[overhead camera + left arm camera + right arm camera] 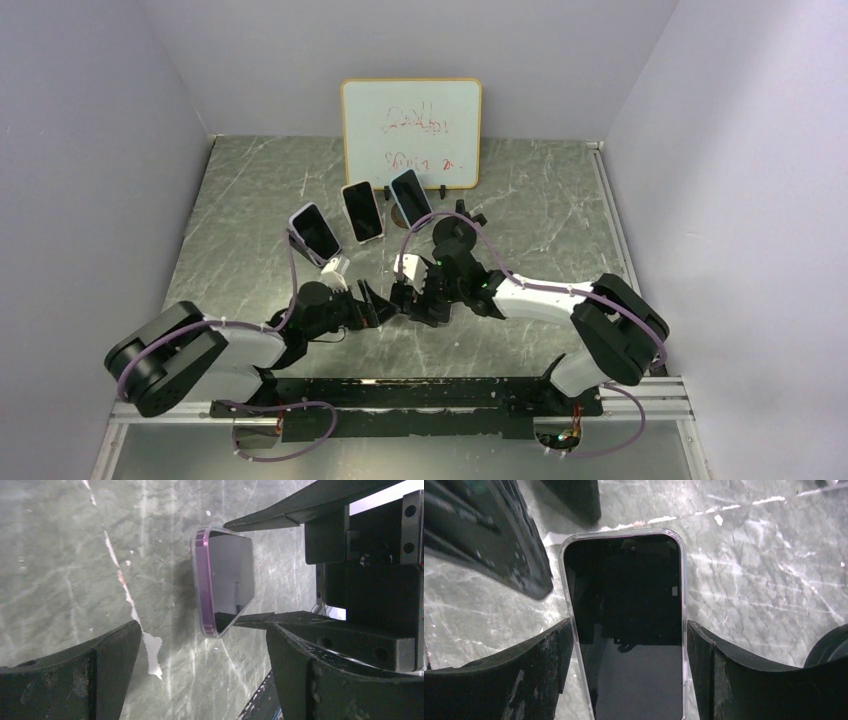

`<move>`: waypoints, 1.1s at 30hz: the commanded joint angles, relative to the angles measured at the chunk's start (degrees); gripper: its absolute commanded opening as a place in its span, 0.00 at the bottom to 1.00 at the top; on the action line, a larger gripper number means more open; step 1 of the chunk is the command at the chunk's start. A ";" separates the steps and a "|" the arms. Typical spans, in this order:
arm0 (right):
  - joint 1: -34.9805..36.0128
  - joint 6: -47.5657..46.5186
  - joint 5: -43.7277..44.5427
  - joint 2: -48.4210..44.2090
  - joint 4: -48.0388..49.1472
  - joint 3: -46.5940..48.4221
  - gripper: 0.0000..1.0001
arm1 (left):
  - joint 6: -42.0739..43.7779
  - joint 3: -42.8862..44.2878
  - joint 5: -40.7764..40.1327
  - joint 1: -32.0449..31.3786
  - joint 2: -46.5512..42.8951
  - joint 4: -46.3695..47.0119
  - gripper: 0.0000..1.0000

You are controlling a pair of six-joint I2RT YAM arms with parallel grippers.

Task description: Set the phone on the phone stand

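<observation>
A phone with a dark screen and a clear, purple-edged case (624,625) is held between the fingers of my right gripper (630,625), just above the marble table. In the left wrist view the phone (227,580) shows edge-on, with the right gripper's fingers (300,505) above and below it. My left gripper (202,630) is open and empty, facing the phone from close by. In the top view the two grippers meet at mid-table, left (375,303) and right (408,288). The phone stands are mostly hidden behind other phones, and I cannot make out an empty one.
Three other phones lean on stands at the back: left (314,230), middle (362,211), right (411,197). A whiteboard (412,133) stands against the back wall behind them. Grey walls close in both sides.
</observation>
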 commanded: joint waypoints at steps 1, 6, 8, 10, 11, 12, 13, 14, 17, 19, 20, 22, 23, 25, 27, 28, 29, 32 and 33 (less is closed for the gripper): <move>1.41 1.37 -1.78 0.15 7.03 1.25 0.59 | -2.69 -0.86 -2.97 -2.26 4.80 14.50 0.99; 2.45 1.64 -2.15 0.68 7.64 2.15 0.59 | -3.31 -1.32 -3.00 -3.02 7.98 19.85 0.92; 2.66 1.64 -2.80 0.68 7.71 2.52 0.59 | -3.31 -1.45 -2.49 -3.05 8.80 21.85 0.83; 2.89 1.59 -2.85 0.40 7.95 2.75 0.59 | -3.44 -1.87 -2.11 -3.05 9.33 24.22 0.74; 2.92 1.53 -2.80 0.11 7.93 2.82 0.59 | -3.48 -2.07 -1.86 -3.05 9.44 25.58 0.70; 2.94 1.46 -2.58 -0.27 7.90 2.89 0.59 | -3.36 -2.19 -1.46 -3.05 9.64 26.53 0.67; 2.94 1.34 -2.46 -0.81 7.92 2.91 0.59 | -3.13 -2.16 -0.94 -3.05 9.77 27.09 0.63; 2.96 1.23 -2.50 -1.49 7.97 2.98 0.59 | -2.87 -2.05 -0.41 -3.04 9.92 27.47 0.58; 2.90 0.87 -2.63 -3.27 7.99 3.40 0.59 | -2.25 -1.81 0.97 -3.05 10.69 28.78 0.32; 2.95 0.65 -2.64 -4.30 7.97 3.73 0.60 | -1.75 -1.33 1.74 -3.05 11.39 29.01 0.08; 2.91 0.64 -2.35 -4.83 7.78 3.86 0.63 | -1.28 -1.02 2.33 -3.05 11.56 29.04 0.05; 2.95 0.31 -1.16 -6.34 7.00 3.92 0.77 | -0.23 -0.38 3.72 -3.05 11.40 29.54 0.05; 2.90 0.13 -0.22 -7.67 6.47 3.78 0.84 | 0.47 0.08 4.26 -3.05 10.97 28.84 0.05; 2.78 -0.45 2.24 -11.55 4.29 3.32 0.99 | 3.13 2.18 5.76 -3.05 8.75 23.60 0.05; 1.99 0.26 4.95 -17.59 1.55 3.32 1.00 | 8.66 6.34 7.54 -3.05 4.64 14.06 0.05; 1.16 1.13 5.67 -21.35 -0.20 3.78 1.00 | 11.67 8.12 7.91 -3.11 2.67 9.21 0.05; 0.01 1.96 5.96 -24.92 -1.83 4.61 1.00 | 14.76 9.82 7.88 -3.13 0.75 4.74 0.05; -4.82 8.91 5.98 -32.56 -8.38 9.88 1.00 | 24.16 14.89 6.46 -3.16 -5.64 -9.31 0.05; -8.32 11.28 0.08 -33.00 -11.82 13.69 1.00 | 27.51 16.80 6.37 -3.19 -7.66 -15.31 0.05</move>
